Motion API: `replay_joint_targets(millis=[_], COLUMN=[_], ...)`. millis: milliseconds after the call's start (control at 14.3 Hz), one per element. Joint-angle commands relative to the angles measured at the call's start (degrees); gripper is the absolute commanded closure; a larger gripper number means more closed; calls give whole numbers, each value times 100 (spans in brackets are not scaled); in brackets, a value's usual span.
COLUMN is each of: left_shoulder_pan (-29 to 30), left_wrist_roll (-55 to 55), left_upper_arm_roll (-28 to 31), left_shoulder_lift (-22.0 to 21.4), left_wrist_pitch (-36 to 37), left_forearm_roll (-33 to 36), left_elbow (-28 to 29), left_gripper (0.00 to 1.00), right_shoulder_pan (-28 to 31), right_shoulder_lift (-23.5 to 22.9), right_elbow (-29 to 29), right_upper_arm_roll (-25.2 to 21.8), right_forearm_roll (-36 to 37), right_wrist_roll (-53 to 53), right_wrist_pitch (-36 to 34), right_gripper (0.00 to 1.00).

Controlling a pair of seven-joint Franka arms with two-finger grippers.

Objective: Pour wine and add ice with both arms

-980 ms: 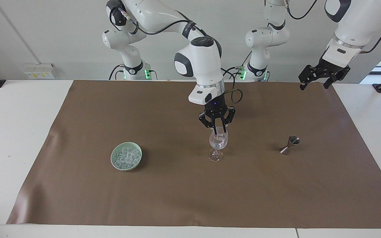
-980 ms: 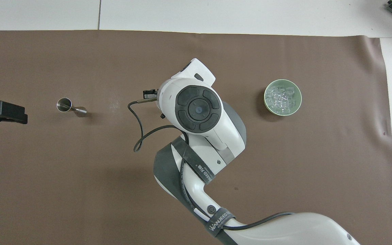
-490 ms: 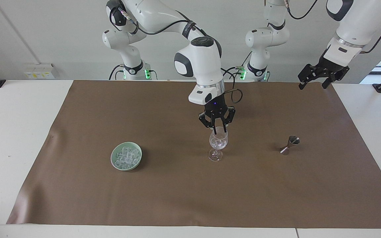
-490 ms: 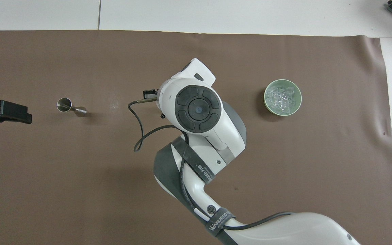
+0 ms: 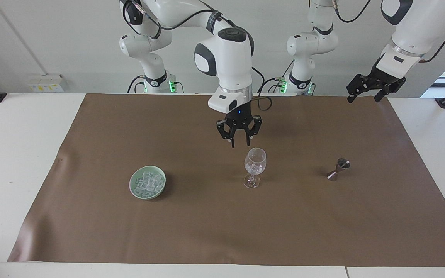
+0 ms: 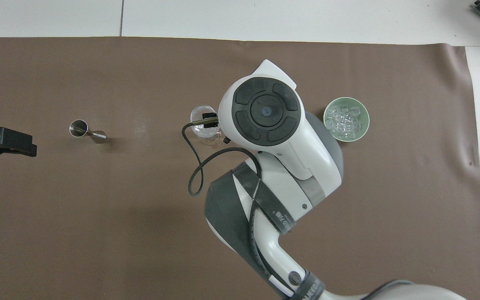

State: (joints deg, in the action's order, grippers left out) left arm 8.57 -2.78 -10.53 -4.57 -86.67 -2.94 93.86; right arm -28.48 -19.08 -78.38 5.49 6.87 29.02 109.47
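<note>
From across the counter, my right claw [image 5: 240,145] hangs part-open and empty, just above the upright wine glass [image 5: 255,166]; overhead, my arm hides it. Ice [image 5: 148,183] heaps in the green bowl [image 5: 133,184] beside. My left claw [image 5: 364,97] waits, spread wide, empty.

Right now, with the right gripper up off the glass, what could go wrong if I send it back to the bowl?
1. The right gripper hangs just above the wine glass; a low sideways sweep could tip the tall stem.
2. The ice is heaped in the green bowl; a clumsy pinch might scatter cubes.
3. The jigger stands upright, so it may tip over.
</note>
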Motion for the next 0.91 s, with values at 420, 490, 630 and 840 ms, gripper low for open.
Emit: replay_joint_targets(millis=[420,490,630,840], left_shoulder_pan=[13,13,13,13], left_wrist_roll=[75,67,58,58], left_upper_arm_roll=[60,60,60,69], left_shoulder_lift=[-70,-79,-87,-122], left_wrist_pitch=[45,54,89,124], left_forearm_roll=[30,30,21,30], left_elbow=[-87,-87,-87,-87], left_gripper=[0,0,0,0], right_shoulder_pan=[1607,1704,1854,2108], right_shoulder_lift=[1213,1284,1407,1539], right_elbow=[-397,-397,-441,-441], right_upper_arm_roll=[66,66,58,40], right_forearm_roll=[-449,-485,-485,-485], right_wrist_roll=[-1768,-1768,-1768,-1759], right_wrist_pitch=[-1524,-1638,-1858,-2227], right_gripper=[0,0,0,0])
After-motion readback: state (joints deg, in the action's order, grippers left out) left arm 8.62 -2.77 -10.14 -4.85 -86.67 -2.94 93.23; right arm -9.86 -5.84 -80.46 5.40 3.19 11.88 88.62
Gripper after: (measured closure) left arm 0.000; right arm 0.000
